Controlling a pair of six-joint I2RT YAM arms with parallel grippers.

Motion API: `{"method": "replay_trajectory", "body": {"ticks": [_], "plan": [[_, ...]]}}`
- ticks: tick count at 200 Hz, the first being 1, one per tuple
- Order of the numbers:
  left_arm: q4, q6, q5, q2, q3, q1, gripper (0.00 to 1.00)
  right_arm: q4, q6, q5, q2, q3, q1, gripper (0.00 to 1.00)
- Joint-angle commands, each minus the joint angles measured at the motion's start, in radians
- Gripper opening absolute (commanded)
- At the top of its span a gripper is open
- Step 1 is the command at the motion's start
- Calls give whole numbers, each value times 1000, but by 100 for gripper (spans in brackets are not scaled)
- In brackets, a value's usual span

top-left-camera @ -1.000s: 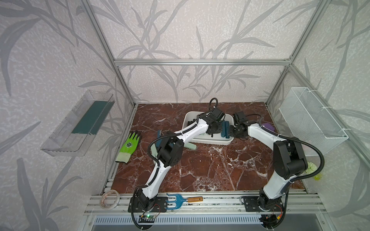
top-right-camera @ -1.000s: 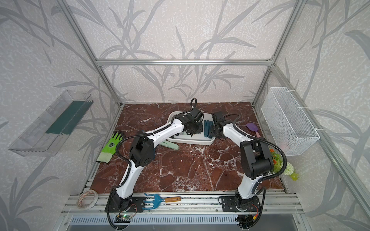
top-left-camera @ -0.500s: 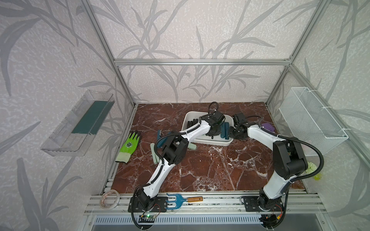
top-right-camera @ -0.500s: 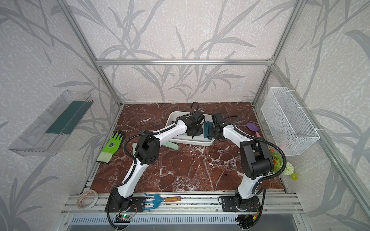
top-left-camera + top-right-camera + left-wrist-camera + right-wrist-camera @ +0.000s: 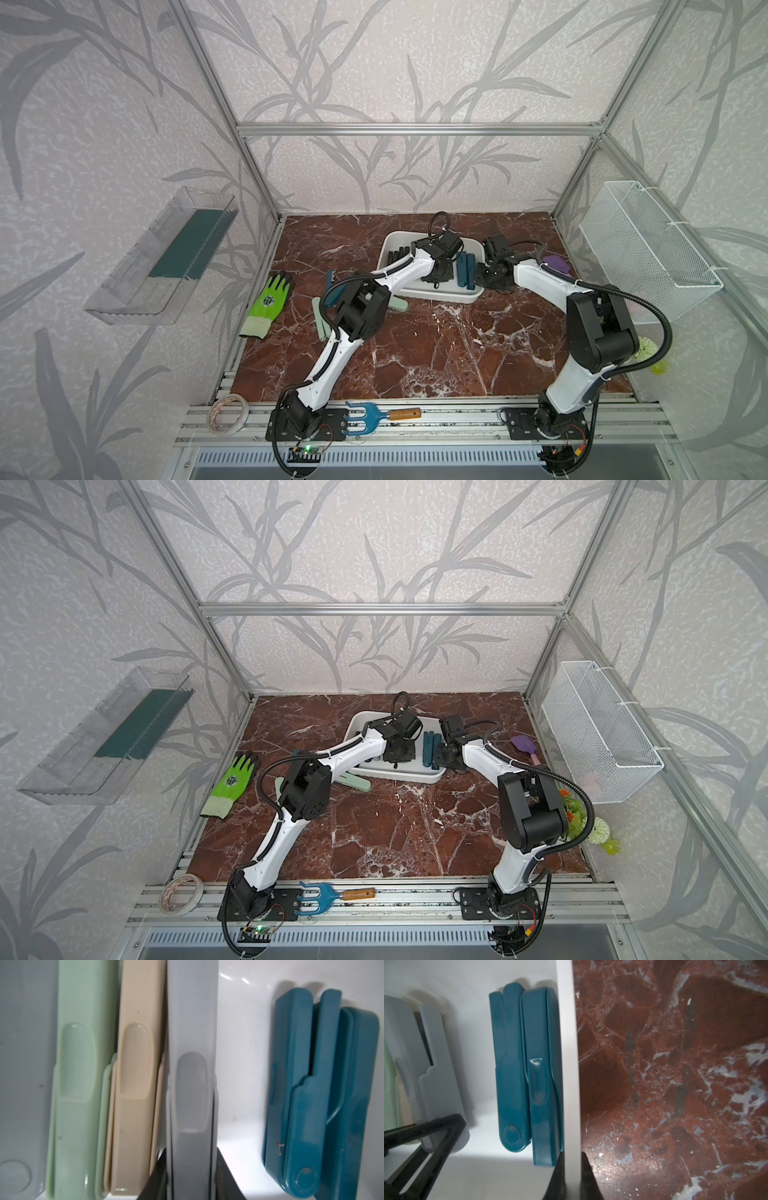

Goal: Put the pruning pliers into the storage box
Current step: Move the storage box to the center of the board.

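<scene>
Grasping the grey pruning pliers (image 5: 192,1043) in the clenched left tool (image 5: 191,1169), on edge inside the storage box (image 5: 241,1064), tight against the beige pair (image 5: 135,1053) and the mint pair (image 5: 76,1064) — filed like folders, presumably to save room. Pinching the box's side wall with the right tool (image 5: 572,1169), closed over the rim — judged as bracing, to stop any sliding on the tabletop (image 5: 675,1084) during the packing. Looks slim, flat and bar-like, in smooth matte plastic with a long thumb hollow down one side. Sharing the box with two dark teal pairs (image 5: 512,1064) beside that wall and black ones (image 5: 399,253) at the far end. Not done yet: two mint ones (image 5: 397,305) and a teal one (image 5: 330,278) lying out on the tabletop near the left arm.
</scene>
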State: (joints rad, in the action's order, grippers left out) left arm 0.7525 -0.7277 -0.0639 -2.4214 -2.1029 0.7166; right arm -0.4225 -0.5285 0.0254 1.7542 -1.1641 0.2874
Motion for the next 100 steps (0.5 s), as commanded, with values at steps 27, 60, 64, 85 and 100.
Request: {"method": "replay_trajectory", "body": {"ticks": [27, 60, 64, 85, 100], "plan": [[28, 29, -61, -3, -22, -24, 9, 21, -4, 2, -39, 6, 4, 9], [36, 34, -56, -17, -33, -25, 14, 17, -3, 2, -39, 6, 4, 16], [36, 34, -56, -18, -33, -25, 14, 16, -3, 4, -40, 5, 4, 17], [36, 40, -54, -15, -34, -25, 21, 16, 1, 7, -42, 5, 4, 20], [33, 42, -55, -9, -35, -25, 26, 17, 1, 7, -41, 6, 4, 21]]}}
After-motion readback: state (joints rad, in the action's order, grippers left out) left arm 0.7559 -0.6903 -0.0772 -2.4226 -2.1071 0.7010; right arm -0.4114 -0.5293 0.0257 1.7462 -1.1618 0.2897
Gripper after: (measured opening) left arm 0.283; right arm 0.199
